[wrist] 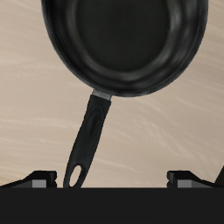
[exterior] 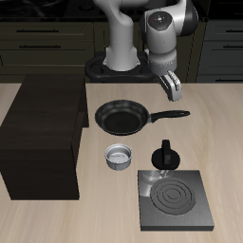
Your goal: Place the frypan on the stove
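The frypan (exterior: 121,116) is a round black shallow pan resting on the table, with its long straight handle (exterior: 171,115) pointing sideways. My gripper (exterior: 172,88) hangs above the handle's end, open and holding nothing. In the wrist view the frypan (wrist: 122,39) and its handle (wrist: 87,140) lie below the gripper (wrist: 114,179), whose fingers are wide apart. The stove (exterior: 174,199) is a flat dark grey square plate with ring burners, nearer the table's front edge, apart from the pan.
The stove's small black control knob (exterior: 166,155) stands between the frypan and the stove plate, touching the stove's back edge. A small silver-grey bowl (exterior: 118,157) sits in front of the pan. A large dark brown cabinet block (exterior: 43,138) stands beside them.
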Tool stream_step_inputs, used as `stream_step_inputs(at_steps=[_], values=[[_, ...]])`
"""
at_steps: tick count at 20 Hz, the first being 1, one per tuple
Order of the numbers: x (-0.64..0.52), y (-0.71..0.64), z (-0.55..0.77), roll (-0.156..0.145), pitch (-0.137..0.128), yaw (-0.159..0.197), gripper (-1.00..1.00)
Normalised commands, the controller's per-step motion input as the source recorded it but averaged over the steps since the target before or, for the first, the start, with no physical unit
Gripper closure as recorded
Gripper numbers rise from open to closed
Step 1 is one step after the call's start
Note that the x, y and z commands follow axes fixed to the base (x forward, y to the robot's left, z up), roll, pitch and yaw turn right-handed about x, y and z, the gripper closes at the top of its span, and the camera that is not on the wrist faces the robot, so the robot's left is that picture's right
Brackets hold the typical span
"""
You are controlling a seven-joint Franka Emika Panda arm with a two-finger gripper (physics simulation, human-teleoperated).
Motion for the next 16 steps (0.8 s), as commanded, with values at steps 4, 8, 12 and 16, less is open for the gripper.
stream_step_inputs(at_steps=[4, 8, 12, 16], values=[[0.04, 0.11, -0.16, 0.016, 0.016, -0.003, -1.00], [0.12, 0.23, -0.20, 0.055, 0.010, 0.035, -1.00], [0.09, 0.08, -0.12, 0.020, 0.009, 0.001, -1.00], [0.05, 0.16, -0.13, 0.045, 0.006, -0.004, -1.00]])
